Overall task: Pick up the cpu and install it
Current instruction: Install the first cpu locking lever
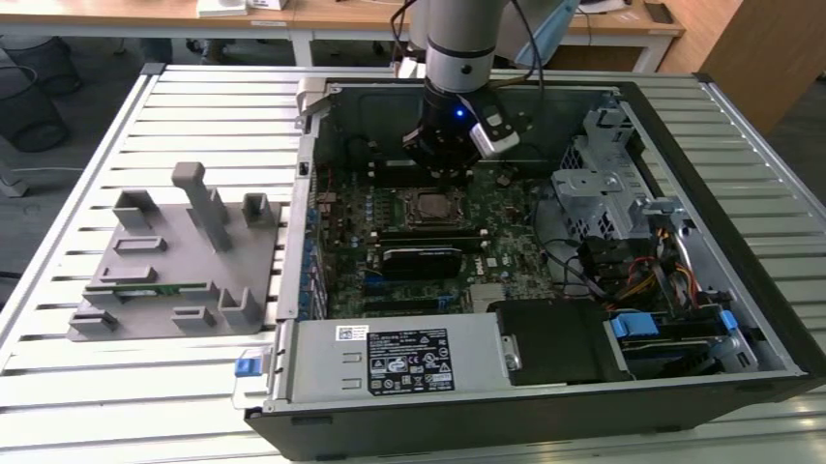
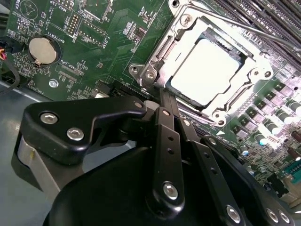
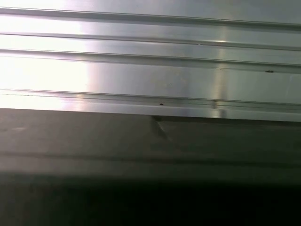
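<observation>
Slatted metal table (image 1: 155, 116), open computer case (image 1: 722, 242); hand (image 2: 162, 94) pressed together, empty, above the socketed cpu (image 2: 207, 70).

One cpu (image 2: 207, 70) is counted, seated in one metal-framed socket (image 2: 155, 59) on one green motherboard (image 2: 108, 42). One coin battery (image 2: 42, 50) is seen there. One open computer case (image 1: 722, 319), one grey fixture (image 1: 181, 261) and one gripper (image 2: 162, 94) are counted.
</observation>
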`<state>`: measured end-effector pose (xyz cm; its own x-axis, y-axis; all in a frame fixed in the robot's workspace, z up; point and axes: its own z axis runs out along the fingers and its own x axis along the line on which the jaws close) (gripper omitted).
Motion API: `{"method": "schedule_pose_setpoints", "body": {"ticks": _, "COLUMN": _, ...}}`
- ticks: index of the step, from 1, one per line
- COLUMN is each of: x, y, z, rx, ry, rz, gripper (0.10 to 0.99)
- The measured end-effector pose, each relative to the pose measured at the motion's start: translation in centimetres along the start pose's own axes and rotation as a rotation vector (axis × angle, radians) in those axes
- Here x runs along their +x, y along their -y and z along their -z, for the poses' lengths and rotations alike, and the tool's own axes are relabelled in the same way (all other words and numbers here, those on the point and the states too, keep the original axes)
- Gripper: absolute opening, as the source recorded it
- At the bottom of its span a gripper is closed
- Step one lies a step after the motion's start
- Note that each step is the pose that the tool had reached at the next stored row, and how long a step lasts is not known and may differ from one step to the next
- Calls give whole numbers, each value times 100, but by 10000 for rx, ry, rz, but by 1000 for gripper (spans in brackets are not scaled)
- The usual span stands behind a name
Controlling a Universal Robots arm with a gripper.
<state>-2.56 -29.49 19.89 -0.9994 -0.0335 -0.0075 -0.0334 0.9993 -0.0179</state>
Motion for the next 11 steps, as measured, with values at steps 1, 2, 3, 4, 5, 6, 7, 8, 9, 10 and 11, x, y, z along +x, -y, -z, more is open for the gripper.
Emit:
{"method": "schedule_pose_setpoints", "body": {"ticks": 1, "x": 0, "y": -3, "z": -2, "rx": 13, "ry": -1, "rz": 1, "gripper": 106}}
{"method": "schedule_pose_setpoints", "body": {"ticks": 2, "x": 0, "y": -6, "z": -5, "rx": 27, "ry": -2, "rz": 0, "gripper": 106}}
{"method": "schedule_pose_setpoints", "body": {"ticks": 3, "x": 0, "y": -10, "z": -7, "rx": 44, "ry": -2, "rz": 1, "gripper": 106}}
{"method": "schedule_pose_setpoints", "body": {"ticks": 4, "x": 0, "y": -12, "z": -10, "rx": 63, "ry": -3, "rz": 1, "gripper": 106}}
{"method": "schedule_pose_setpoints", "body": {"ticks": 5, "x": 0, "y": -14, "z": -12, "rx": 83, "ry": -3, "rz": 1, "gripper": 106}}
{"method": "schedule_pose_setpoints", "body": {"ticks": 6, "x": -1, "y": -13, "z": -13, "rx": 110, "ry": -2, "rz": 2, "gripper": 106}}
{"method": "schedule_pose_setpoints", "body": {"ticks": 7, "x": -2, "y": -15, "z": -15, "rx": 117, "ry": 2, "rz": 4, "gripper": 106}}
{"method": "schedule_pose_setpoints", "body": {"ticks": 8, "x": -2, "y": -15, "z": -16, "rx": 133, "ry": -1, "rz": 3, "gripper": 106}}
{"method": "schedule_pose_setpoints", "body": {"ticks": 9, "x": -1, "y": -15, "z": -16, "rx": 151, "ry": -1, "rz": 1, "gripper": 106}}
{"method": "schedule_pose_setpoints", "body": {"ticks": 10, "x": -1, "y": -15, "z": -16, "rx": 166, "ry": -3, "rz": 2, "gripper": 106}}
{"method": "schedule_pose_setpoints", "body": {"ticks": 11, "x": -1, "y": -15, "z": -17, "rx": 180, "ry": -4, "rz": 3, "gripper": 106}}
